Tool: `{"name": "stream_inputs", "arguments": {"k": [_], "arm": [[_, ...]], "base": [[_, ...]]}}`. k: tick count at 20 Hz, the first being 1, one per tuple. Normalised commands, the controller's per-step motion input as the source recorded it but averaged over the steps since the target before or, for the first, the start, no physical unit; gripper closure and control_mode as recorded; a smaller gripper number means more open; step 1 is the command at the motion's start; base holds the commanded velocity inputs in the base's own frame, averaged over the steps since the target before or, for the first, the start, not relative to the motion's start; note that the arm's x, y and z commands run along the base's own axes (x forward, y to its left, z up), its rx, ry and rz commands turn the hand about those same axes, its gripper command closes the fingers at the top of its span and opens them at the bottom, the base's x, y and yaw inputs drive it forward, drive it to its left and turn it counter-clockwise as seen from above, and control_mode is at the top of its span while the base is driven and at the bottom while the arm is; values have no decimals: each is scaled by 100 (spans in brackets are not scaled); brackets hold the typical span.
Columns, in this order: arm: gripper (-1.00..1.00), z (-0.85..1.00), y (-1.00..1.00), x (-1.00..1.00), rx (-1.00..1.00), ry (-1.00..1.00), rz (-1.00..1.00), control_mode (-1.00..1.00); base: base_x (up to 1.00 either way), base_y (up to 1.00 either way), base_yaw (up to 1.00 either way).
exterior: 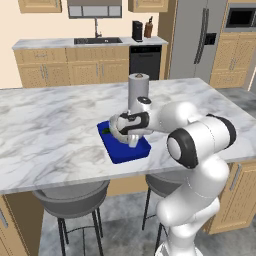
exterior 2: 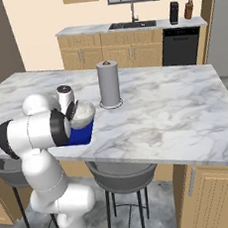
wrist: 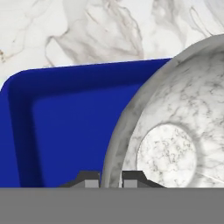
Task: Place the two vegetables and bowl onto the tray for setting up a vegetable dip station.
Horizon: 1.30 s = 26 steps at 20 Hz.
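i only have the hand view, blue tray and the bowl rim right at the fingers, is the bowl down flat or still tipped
Observer: Tipped. In the right base view the bowl leans on its side over the blue tray, its rounded outside facing the camera.
Operator: anything else on the tray already
Observer: A bit of dark green, probably the cucumber, shows at the tray's far-left corner in the left base view. I can't find the carrot.
Operator: what's close behind it
Observer: A tall grey paper towel roll stands upright on the counter just beyond the tray.
Operator: is the hand shut on the rim
Observer: The hand has one fingertip on each side of the rim, so it looks clamped.
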Motion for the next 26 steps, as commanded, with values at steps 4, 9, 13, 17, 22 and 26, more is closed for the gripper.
{"name": "stream_inputs", "arguments": {"k": [4,9,13,17,22,26], "arm": [[100,-30,0,0,0,0,0,-100],[100,-21,0,0,0,0,0,-100],[100,0,0,-7,0,2,0,-100],[100,0,0,-22,0,1,1,-100],[100,0,0,-19,0,1,1,-100],[100,0,2,0,0,0,1,-100]], "base": [[0,0,0],[0,0,0],[0,0,0],[0,0,0],[0,0,0],[0,0,0]]}}
